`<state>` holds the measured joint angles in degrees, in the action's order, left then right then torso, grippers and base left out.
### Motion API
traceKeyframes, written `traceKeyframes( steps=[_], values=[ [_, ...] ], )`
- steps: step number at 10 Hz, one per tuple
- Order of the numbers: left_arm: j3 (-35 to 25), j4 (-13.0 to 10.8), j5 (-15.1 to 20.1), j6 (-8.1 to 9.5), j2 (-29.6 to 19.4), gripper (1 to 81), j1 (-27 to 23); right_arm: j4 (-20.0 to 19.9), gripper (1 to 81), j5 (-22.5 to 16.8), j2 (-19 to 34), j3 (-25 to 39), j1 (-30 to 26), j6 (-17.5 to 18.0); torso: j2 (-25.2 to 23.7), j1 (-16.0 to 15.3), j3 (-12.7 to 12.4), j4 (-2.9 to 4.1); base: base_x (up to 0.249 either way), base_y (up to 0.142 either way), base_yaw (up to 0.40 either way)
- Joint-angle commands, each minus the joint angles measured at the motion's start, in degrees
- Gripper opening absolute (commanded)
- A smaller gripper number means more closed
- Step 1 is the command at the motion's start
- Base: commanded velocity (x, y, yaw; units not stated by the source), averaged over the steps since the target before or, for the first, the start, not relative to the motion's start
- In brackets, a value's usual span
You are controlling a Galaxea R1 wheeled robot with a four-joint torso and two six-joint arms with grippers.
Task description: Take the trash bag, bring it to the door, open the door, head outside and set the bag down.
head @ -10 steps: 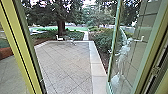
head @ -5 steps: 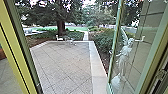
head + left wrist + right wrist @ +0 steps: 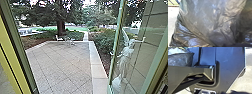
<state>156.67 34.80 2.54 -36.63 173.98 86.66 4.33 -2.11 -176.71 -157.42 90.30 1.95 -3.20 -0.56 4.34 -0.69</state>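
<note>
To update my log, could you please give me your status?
Grippers: can't tell. Trash bag close before left wrist camera. Glass door open, paved patio ahead.

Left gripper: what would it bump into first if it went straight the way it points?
Probably the shiny, crinkled dark plastic trash bag, right in front of the left wrist's camera. They may even be touching already; I can't tell how much space is between them.
</note>
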Motion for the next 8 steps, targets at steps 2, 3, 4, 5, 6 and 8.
traceKeyframes(
  steps=[2,3,4,5,6,8],
  values=[
    [-0.23,0.35,4.23,-0.37,0.14,1.0,-2.6,0.15,81.1,-3.43,-0.42,0.36,-2.36,-0.1,0.04,-0.04,0.02,0.0,0.087,0.0,0.0],
    [-0.23,0.35,4.23,-0.37,0.14,1.0,-2.68,0.24,81.1,-3.43,-0.42,0.37,-2.44,-0.19,0.02,0.0,0.0,0.0,0.087,0.0,0.0],
    [-0.23,0.35,4.23,-0.37,0.05,1.0,-2.68,0.24,81.1,-3.34,-0.42,0.46,-2.44,-0.11,-0.02,0.05,0.0,0.0,0.087,0.0,0.0],
    [-0.23,0.35,4.23,-0.37,0.05,1.0,-2.68,0.33,81.1,-3.43,-0.59,0.28,-2.52,-0.11,0.0,0.02,0.0,0.02,0.087,0.0,0.0],
    [-0.23,0.35,4.23,-0.37,0.05,1.0,-2.68,0.33,81.1,-3.43,-0.59,0.28,-2.44,-0.19,-0.02,0.11,0.0,0.0,0.087,0.0,0.0],
    [-0.23,0.35,4.23,-0.37,0.05,1.0,-2.6,0.33,81.1,-3.43,-0.59,0.28,-2.44,-0.19,-0.05,0.13,0.0,0.02,0.087,0.0,0.0]
  ],
)
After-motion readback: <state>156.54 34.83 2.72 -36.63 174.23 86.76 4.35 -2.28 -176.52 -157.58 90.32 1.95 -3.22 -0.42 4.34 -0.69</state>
